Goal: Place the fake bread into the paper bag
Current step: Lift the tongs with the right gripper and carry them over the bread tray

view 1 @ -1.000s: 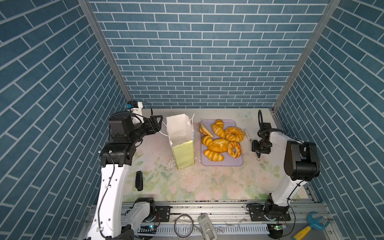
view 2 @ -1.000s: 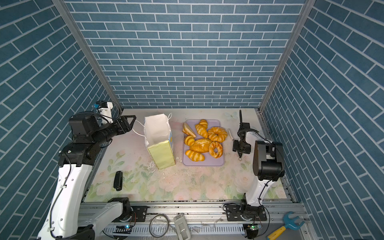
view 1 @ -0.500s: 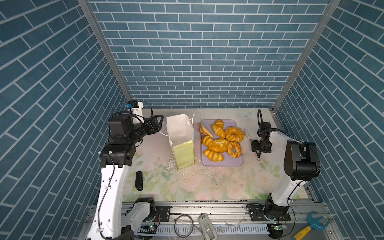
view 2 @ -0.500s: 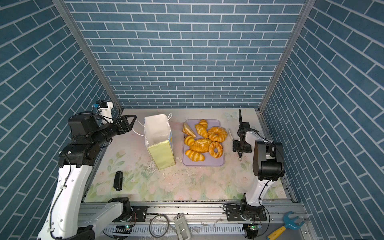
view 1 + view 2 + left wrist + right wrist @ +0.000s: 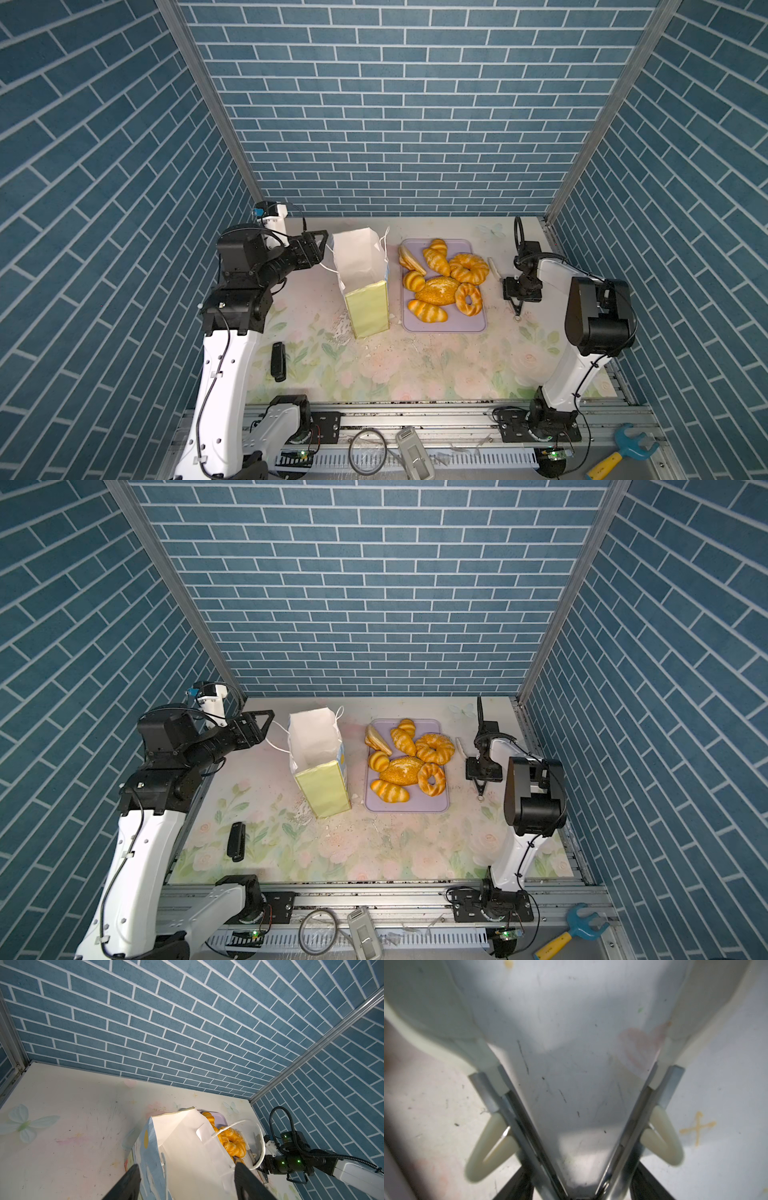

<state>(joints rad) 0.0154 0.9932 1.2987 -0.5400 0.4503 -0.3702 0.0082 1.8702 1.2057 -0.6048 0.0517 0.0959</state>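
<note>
The paper bag (image 5: 365,291) stood up straight on the flowery table (image 5: 415,374), with its mouth open at the top. Thin white cord handles (image 5: 245,1120) hung from its rim. Only its white inside wall showed, and the bottom could not be seen. Just beside the bag lay a flat lilac tray (image 5: 442,326). Seven golden pieces of fake bread (image 5: 437,291) sat close together on that tray. A big seeded loaf was in the middle, and two twisted rings (image 5: 468,268) lay next to it.

The left pincer (image 5: 319,249) hung by the far side of the bag from the tray. Its two fingers (image 5: 129,1182) stood wide apart. The right pincer (image 5: 519,291) was on the other side of the tray. It gripped a pair of metal tongs (image 5: 515,1113) with cream tips, and its fingers pressed on the outside of the tong arms.
</note>
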